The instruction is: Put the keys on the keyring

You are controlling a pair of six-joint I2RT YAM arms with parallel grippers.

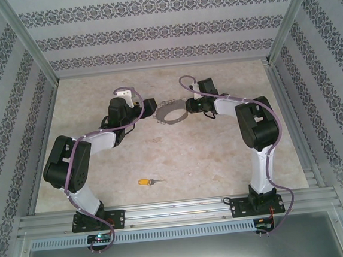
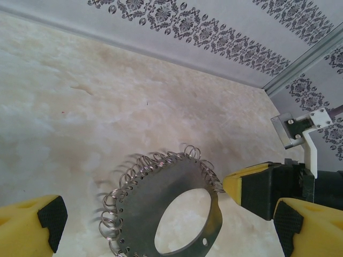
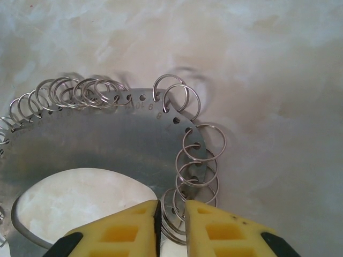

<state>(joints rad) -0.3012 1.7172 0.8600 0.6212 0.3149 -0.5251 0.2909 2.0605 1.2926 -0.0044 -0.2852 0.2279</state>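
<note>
- The flat grey metal keyring (image 3: pixel 107 144), a broad disc with a round hole, lies on the mottled beige stone-look table (image 1: pixel 210 161) between the two arms. Small wire split rings (many overlapping) fringe its drilled rim.
- The small key (image 1: pixel 147 182), with an orange-yellow head and a thin dark blade, lies well apart, near the front edge and uncovered.
- Grey patterned walls (image 1: pixel 151 34) enclose the table.
- The right gripper (image 3: pixel 171 219) has its yellow fingers nearly together, closing on a cluster of rim rings.
- The left gripper (image 2: pixel 171 222) is spread wide to the left of the keyring, gripping nothing.

The keyring (image 1: pixel 171 113) lies far back on the table (image 1: pixel 210 155), between the left claw (image 1: pixel 152 106) and right claw (image 1: pixel 189 107). The key (image 1: pixel 147 182) lies near the front.
</note>
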